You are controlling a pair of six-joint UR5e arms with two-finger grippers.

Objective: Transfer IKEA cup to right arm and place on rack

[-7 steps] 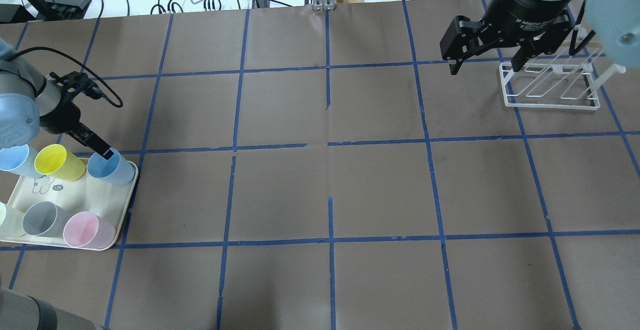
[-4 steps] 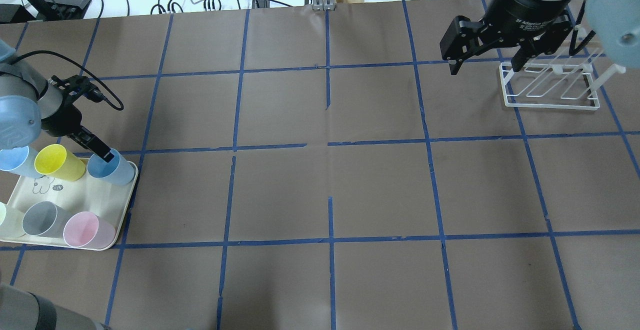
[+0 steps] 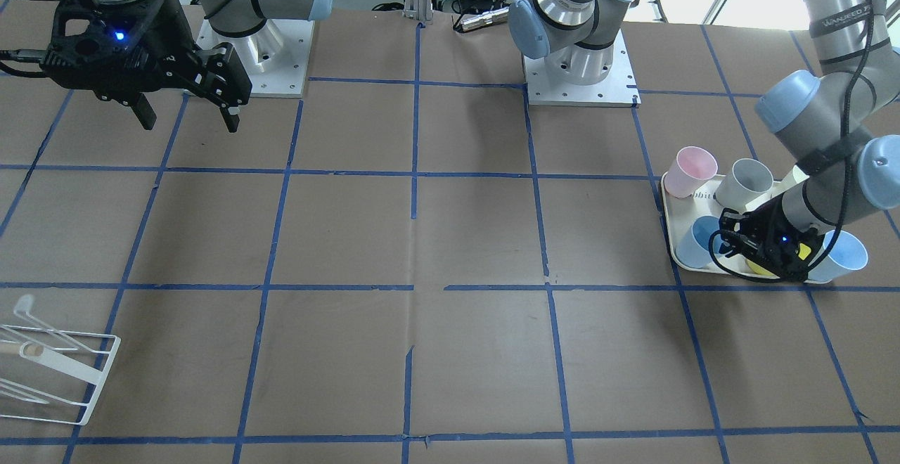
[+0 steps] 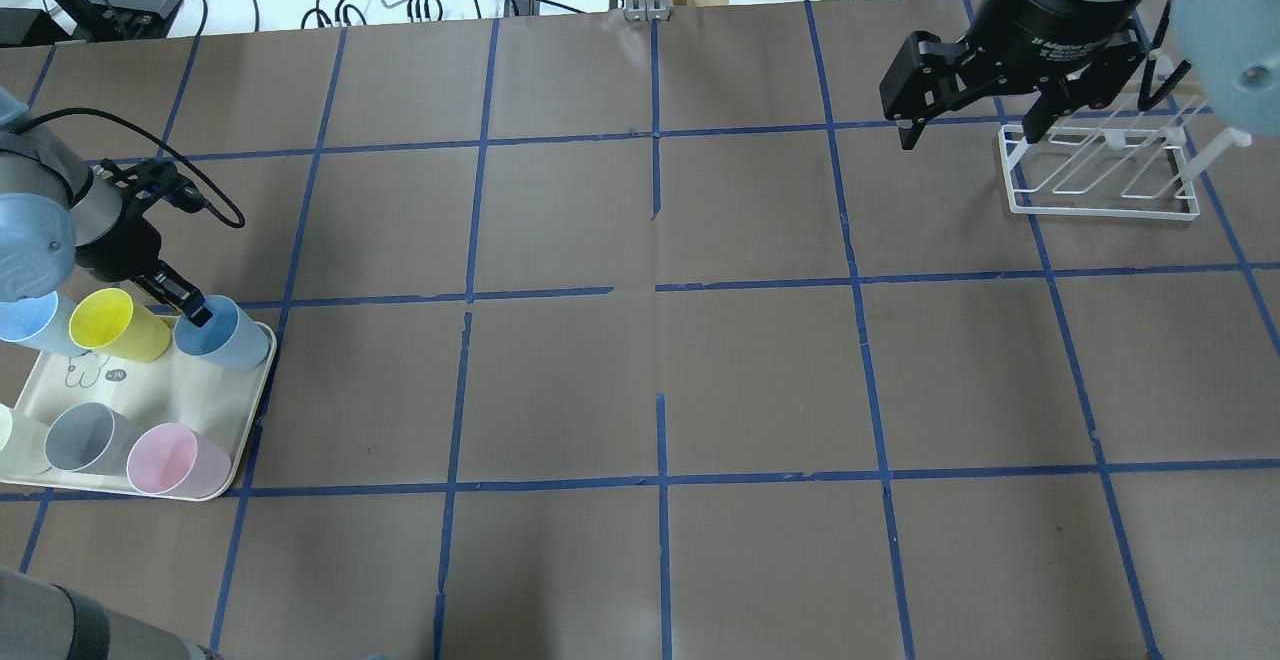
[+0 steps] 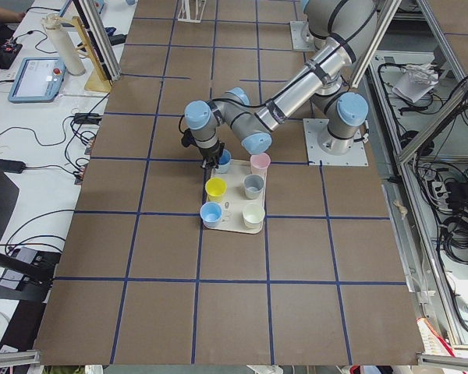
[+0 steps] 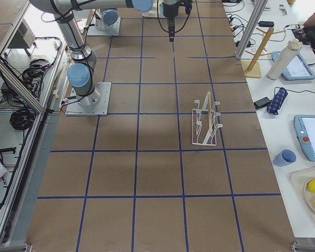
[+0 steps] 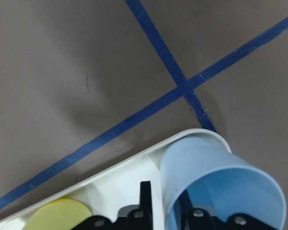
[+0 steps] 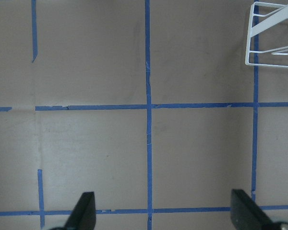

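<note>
Left claw (image 4: 197, 316) astride cup (image 4: 236, 342) (tray (image 4: 196, 392) corner)

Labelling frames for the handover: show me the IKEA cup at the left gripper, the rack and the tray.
IKEA cup (image 4: 245, 345), overhead exterior view, outer wall.
rack (image 4: 1100, 212), overhead exterior view, base rail.
tray (image 4: 160, 380), overhead exterior view, bare floor.

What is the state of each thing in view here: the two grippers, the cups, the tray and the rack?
IKEA cup: upright at the tray's corner.
left gripper: open, fingers astride the IKEA cup's wall.
right gripper: open, empty, above the table.
rack: standing, empty.
yellow cup: upright on the tray.
pink cup: upright on the tray.
grey cup: upright on the tray.
</note>
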